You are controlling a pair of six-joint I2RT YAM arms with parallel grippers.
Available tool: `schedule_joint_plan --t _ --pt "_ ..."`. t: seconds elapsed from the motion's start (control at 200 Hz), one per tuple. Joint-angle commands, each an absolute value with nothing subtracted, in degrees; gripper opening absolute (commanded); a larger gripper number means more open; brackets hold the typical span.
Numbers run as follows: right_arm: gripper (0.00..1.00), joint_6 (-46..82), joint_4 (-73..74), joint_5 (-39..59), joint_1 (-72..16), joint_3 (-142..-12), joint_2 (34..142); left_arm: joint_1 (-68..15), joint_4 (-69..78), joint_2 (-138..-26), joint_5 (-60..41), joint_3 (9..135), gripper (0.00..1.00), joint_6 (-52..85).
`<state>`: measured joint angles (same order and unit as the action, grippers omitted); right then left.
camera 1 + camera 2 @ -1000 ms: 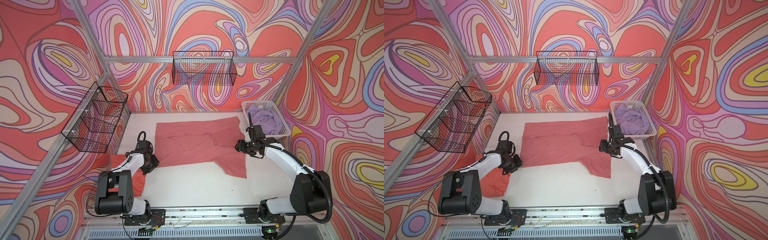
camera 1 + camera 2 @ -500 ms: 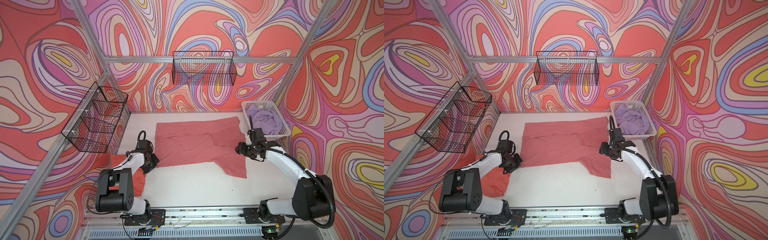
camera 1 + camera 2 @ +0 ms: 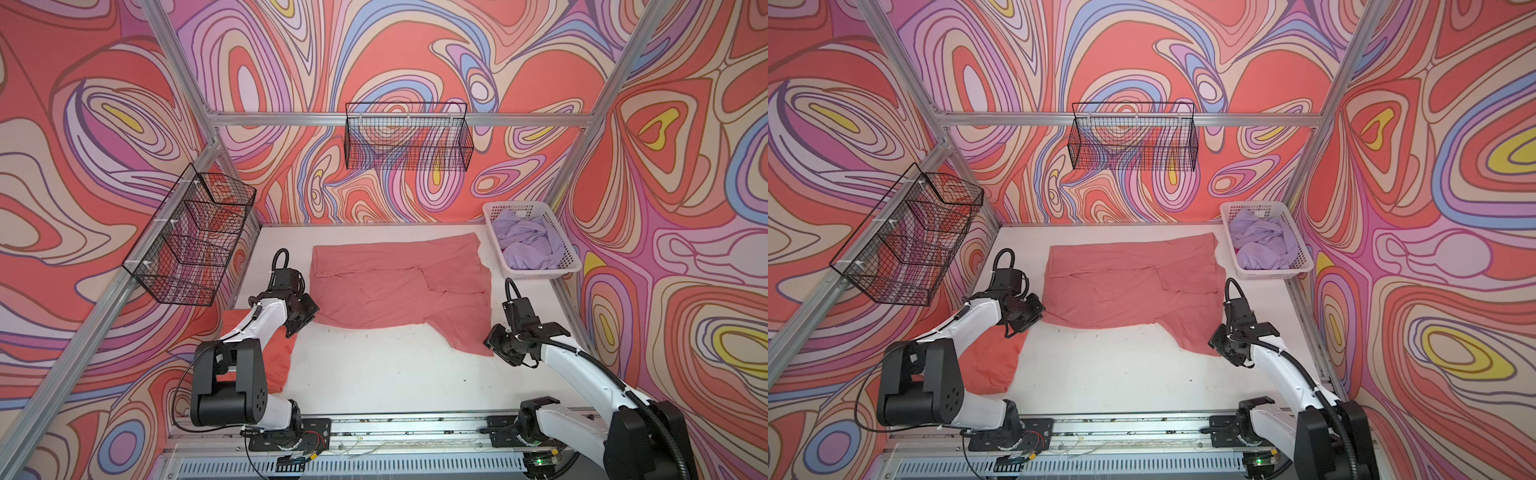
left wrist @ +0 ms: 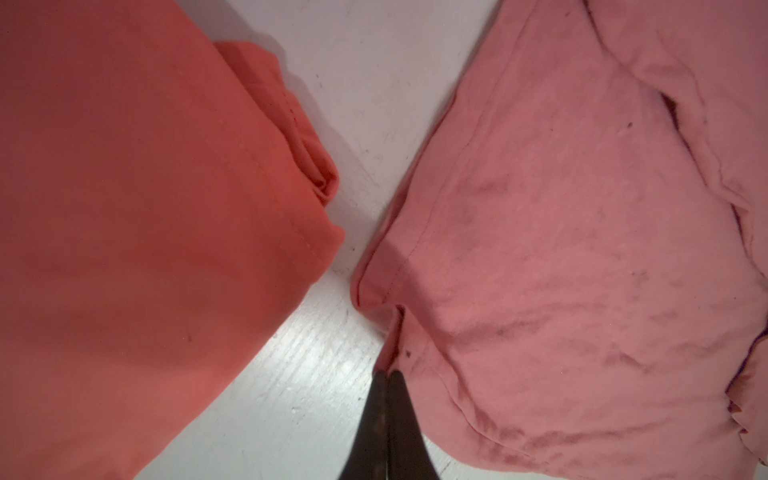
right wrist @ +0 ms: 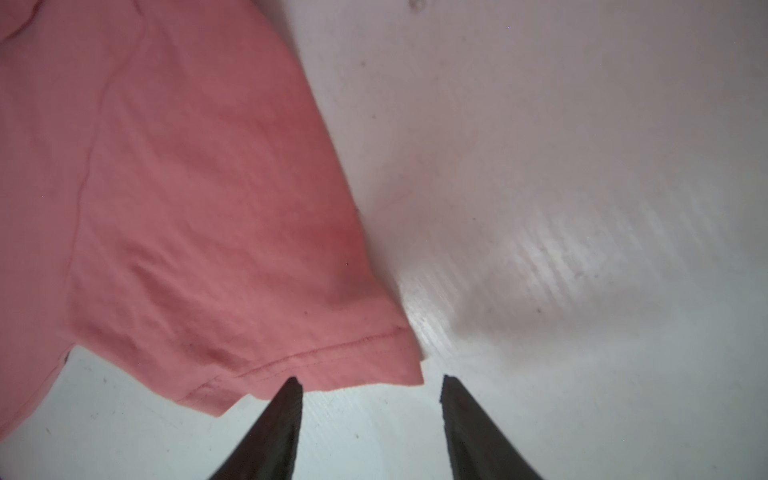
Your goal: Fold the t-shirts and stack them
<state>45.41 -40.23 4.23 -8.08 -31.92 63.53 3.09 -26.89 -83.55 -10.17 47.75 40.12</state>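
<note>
a white table (image 3: 374, 374) fills the scene. spread flat across its middle lies a dusty salmon-pink t-shirt (image 3: 395, 286), one sleeve (image 3: 461, 332) trailing toward the near right, apparently laid out ready for folding. a brighter orange-coral t-shirt (image 3: 276, 365) sits folded at the near left edge (probably the base of the stack). a pale lavender t-shirt (image 3: 528, 245) lies crumpled in a white basket (image 3: 540, 272) at the far right, not yet folded. the left hand (image 4: 387, 374) is clamped shut, pinching the pink shirt's near left corner. the right hand (image 5: 370, 378) is partly open at the sleeve hem, holding nothing, seemingly lined up to grip it.
</note>
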Motion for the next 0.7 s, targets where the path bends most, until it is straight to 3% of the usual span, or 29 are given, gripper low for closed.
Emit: schedule_joint_plan --t 0.0,0.18,0.401,0.556,0.691 --pt "0.49 48.0 -38.4 1.4 -8.3 -31.8 65.7 3.2 -27.2 -83.1 -10.6 48.1 0.00 41.0" --pt "0.40 48.2 -36.4 2.7 -8.3 -29.6 66.5 3.2 -27.1 -82.6 -10.5 47.2 0.00 40.9" --pt "0.36 48.0 -33.4 4.6 -8.3 -26.6 68.6 3.2 -26.6 -83.1 -11.0 46.8 0.00 41.2" --pt "0.14 48.3 -33.9 3.7 -8.3 -26.4 67.4 3.2 -27.0 -83.1 -10.5 47.2 0.00 40.8" --pt "0.13 48.3 -34.1 4.3 -8.3 -26.5 67.1 3.2 -27.0 -83.1 -10.8 47.1 0.00 40.9"
